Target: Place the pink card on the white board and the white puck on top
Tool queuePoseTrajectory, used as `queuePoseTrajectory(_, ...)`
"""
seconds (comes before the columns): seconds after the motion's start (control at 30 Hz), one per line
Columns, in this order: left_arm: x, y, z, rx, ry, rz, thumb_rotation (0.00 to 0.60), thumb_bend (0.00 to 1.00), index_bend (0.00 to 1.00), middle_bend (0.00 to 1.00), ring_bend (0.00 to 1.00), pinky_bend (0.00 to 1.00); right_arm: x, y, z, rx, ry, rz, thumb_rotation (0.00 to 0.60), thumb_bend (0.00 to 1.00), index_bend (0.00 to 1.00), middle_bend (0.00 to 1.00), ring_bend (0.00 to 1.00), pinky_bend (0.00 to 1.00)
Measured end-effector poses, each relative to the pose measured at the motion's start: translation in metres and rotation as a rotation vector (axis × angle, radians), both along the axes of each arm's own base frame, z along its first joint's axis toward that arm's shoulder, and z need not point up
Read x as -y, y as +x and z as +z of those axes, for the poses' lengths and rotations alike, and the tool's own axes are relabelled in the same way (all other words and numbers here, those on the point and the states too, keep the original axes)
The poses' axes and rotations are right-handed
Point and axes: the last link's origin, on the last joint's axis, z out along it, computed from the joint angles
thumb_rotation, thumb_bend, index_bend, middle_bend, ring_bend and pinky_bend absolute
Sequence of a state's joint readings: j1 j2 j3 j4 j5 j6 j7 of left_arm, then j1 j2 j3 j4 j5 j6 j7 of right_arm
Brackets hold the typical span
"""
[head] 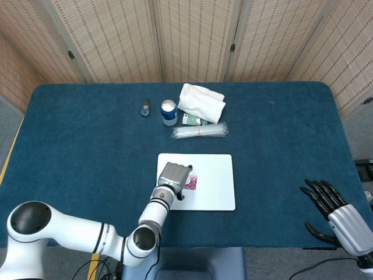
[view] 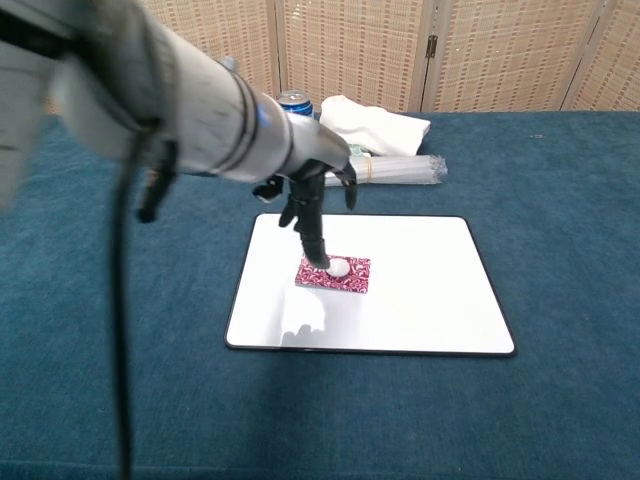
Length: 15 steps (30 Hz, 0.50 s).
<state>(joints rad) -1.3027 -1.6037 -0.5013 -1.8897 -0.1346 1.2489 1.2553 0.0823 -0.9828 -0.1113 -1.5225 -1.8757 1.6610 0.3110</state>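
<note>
The white board lies flat on the blue table, and the pink patterned card lies on its left half. A small white puck sits on the card. My left hand hovers just above and behind the puck with fingers spread, one fingertip pointing down beside it, holding nothing. From the head view the left hand covers the board's left part, next to the card; the puck is not made out there. My right hand hovers far off at the table's near right corner, fingers apart and empty.
Behind the board lie a clear plastic bundle, a blue can, a folded white cloth and a small dark object. My left forearm crosses the left of the chest view.
</note>
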Motion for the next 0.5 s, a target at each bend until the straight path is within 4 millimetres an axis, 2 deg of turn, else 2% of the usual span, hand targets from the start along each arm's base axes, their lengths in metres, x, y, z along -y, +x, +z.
queuePoseTrajectory(0.1, 0.014, -0.028, 0.034, 0.011, 0.035, 0.0, 0.559, 0.25, 0.05, 0.39, 0.34, 0.51, 0.003, 0.0, -0.003, -0.007, -0.002, -0.009, 0.6, 0.25, 0.0, 0.0, 0.0, 0.0)
queuePoseTrajectory(0.13, 0.017, -0.039, 0.044, 0.017, 0.052, 0.004, 0.569, 0.25, 0.02, 0.3, 0.27, 0.4, 0.004, -0.001, -0.003, -0.011, -0.005, -0.013, 0.6, 0.25, 0.0, 0.0, 0.0, 0.0)
queuePoseTrajectory(0.17, 0.019, -0.053, 0.058, 0.024, 0.08, 0.01, 0.568, 0.25, 0.01, 0.23, 0.21, 0.37, 0.006, -0.001, -0.004, -0.018, -0.012, -0.02, 0.6, 0.25, 0.0, 0.0, 0.0, 0.0)
queuePoseTrajectory(0.23, 0.022, -0.074, 0.074, 0.038, 0.126, 0.02, 0.563, 0.25, 0.0, 0.13, 0.13, 0.33, 0.008, -0.001, -0.006, -0.03, -0.022, -0.029, 0.6, 0.25, 0.0, 0.0, 0.0, 0.0)
queuePoseTrajectory(0.3, 0.024, -0.098, 0.088, 0.058, 0.184, 0.023, 0.551, 0.25, 0.0, 0.09, 0.09, 0.3, 0.01, 0.0, -0.009, -0.047, -0.035, -0.04, 0.6, 0.25, 0.0, 0.0, 0.0, 0.0)
queuePoseTrajectory(0.5, 0.042, -0.165, 0.123, 0.132, 0.363, -0.023, 0.558, 0.25, 0.0, 0.07, 0.08, 0.28, 0.018, 0.0, -0.02, -0.106, -0.063, -0.082, 0.6, 0.25, 0.0, 0.0, 0.0, 0.0)
